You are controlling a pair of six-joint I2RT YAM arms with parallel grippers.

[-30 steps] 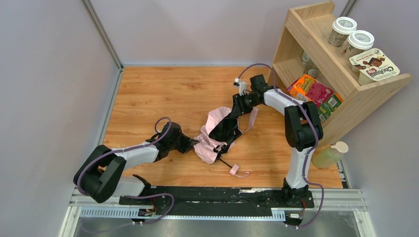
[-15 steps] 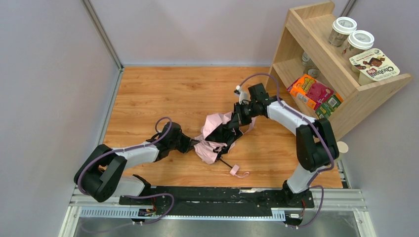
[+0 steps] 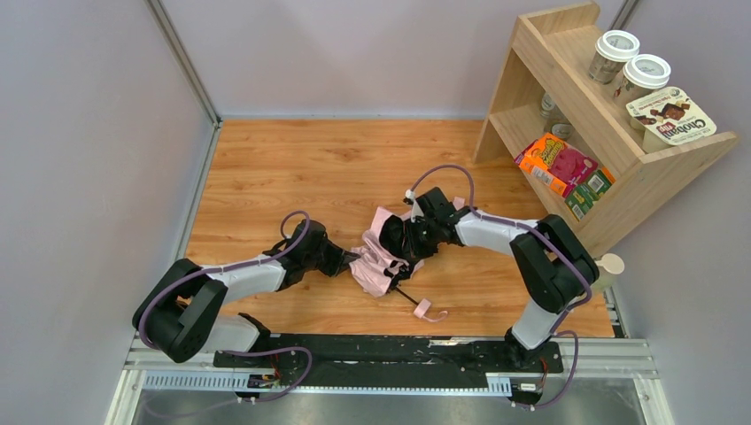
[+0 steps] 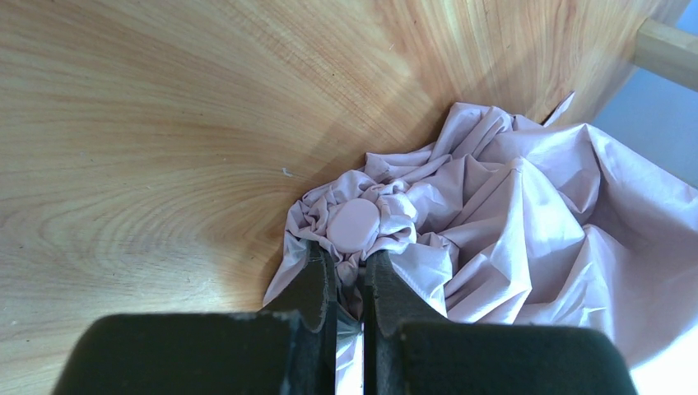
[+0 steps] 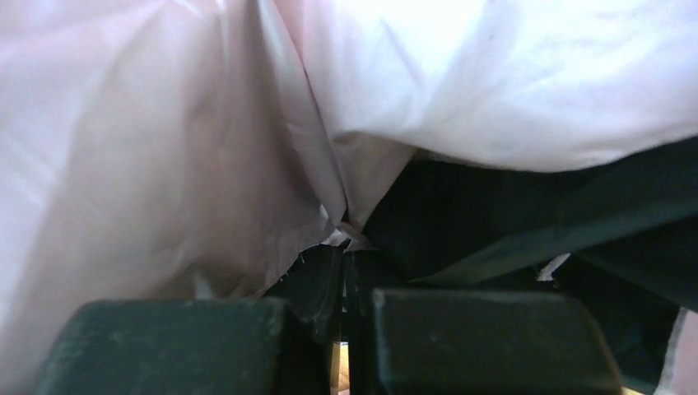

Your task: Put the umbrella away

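The pale pink umbrella lies crumpled at mid-table, its dark lining showing. A pink strap lies loose at its near right. My left gripper is shut on the fabric just below the umbrella's round pink top cap, at its left end. My right gripper is shut on a fold of the canopy at the umbrella's right side, where pink cloth meets dark lining. The pink fabric fills the right half of the left wrist view. The handle sticks out at the near right.
A wooden shelf stands at the back right with snack boxes, two lidded cups and a yogurt pack. A pale bottle stands near the right edge. Grey walls bound the wooden table.
My right gripper has moved toward the near side and closed on the canopy fold. The left arm has hardly moved. The strap has shifted slightly.
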